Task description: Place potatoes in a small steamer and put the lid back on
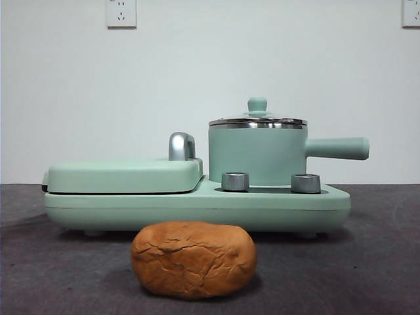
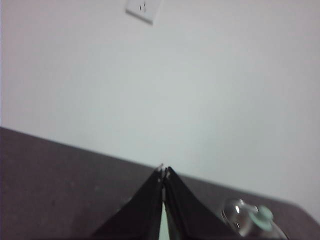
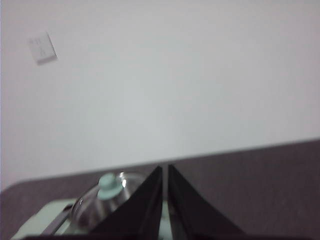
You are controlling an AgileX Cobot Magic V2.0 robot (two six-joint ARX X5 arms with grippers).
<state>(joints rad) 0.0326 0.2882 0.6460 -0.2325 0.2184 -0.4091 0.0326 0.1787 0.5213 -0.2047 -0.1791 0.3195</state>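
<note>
The potato (image 1: pixel 193 258), an orange-brown cracked oval lump, lies on the dark table at the front. Behind it stands the mint-green small steamer (image 1: pixel 257 156) on the right of a green cooker base, its side handle (image 1: pixel 338 148) pointing right. The glass lid (image 1: pixel 257 121) with its green knob sits on the steamer. The lid also shows in the left wrist view (image 2: pixel 246 216) and the right wrist view (image 3: pixel 107 192). My left gripper (image 2: pixel 163 172) is shut and empty. My right gripper (image 3: pixel 165 170) is shut and empty. Neither arm shows in the front view.
A flat green hinged griddle (image 1: pixel 125 174) with a steel hinge handle (image 1: pixel 182 146) takes the left of the cooker base (image 1: pixel 197 207). Two steel dials (image 1: pixel 235 181) (image 1: pixel 306 183) stand in front of the steamer. A white wall with sockets (image 1: pixel 121 13) is behind.
</note>
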